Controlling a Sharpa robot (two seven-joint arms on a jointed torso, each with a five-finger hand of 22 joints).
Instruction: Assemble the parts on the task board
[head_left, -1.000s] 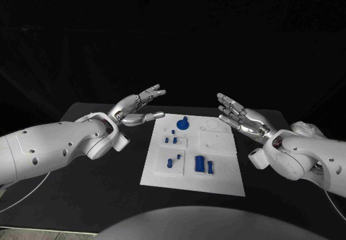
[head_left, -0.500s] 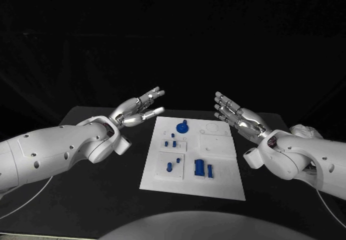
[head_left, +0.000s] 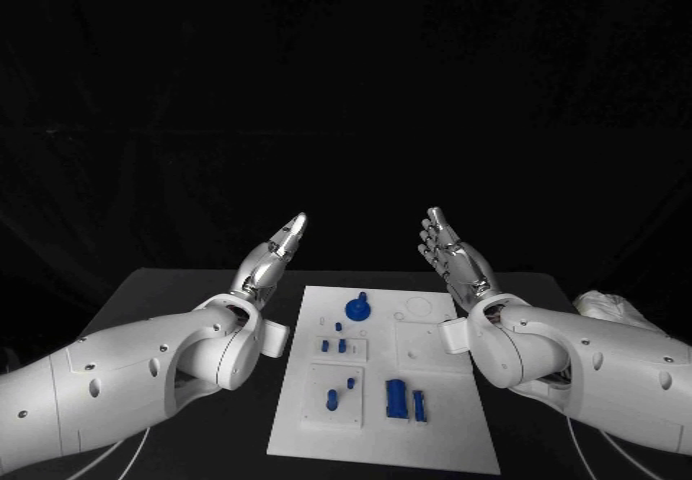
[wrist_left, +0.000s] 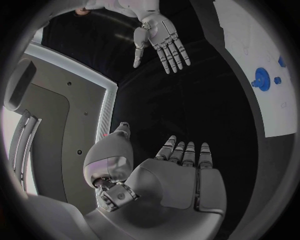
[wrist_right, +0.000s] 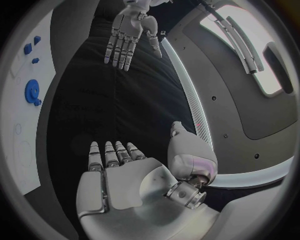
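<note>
The white task board (head_left: 447, 440) lies in the middle of the black table. On it are a blue gear (head_left: 358, 308), small blue pegs (head_left: 333, 346) and two upright blue blocks (head_left: 395, 398). My left hand (head_left: 278, 255) is raised above the board's far left corner, fingers straight and holding nothing. My right hand (head_left: 447, 255) is raised above the far right corner, also flat and empty, with its palm facing the left hand. The left wrist view shows my left hand (wrist_left: 169, 175), the right hand (wrist_left: 159, 37) and the gear (wrist_left: 260, 78). The right wrist view shows my right hand (wrist_right: 125, 180), the left hand (wrist_right: 128, 32) and the gear (wrist_right: 31, 92).
Black tabletop (head_left: 159, 300) runs along both sides of the board. A pale crumpled object (head_left: 606, 303) lies at the table's right edge behind my right arm. Cables hang under both forearms.
Both hands moved and straightened their fingers, and the left thumb drew in. The hands came closer together, palms facing. The head camera shifted, so the board sits lower in the picture.
</note>
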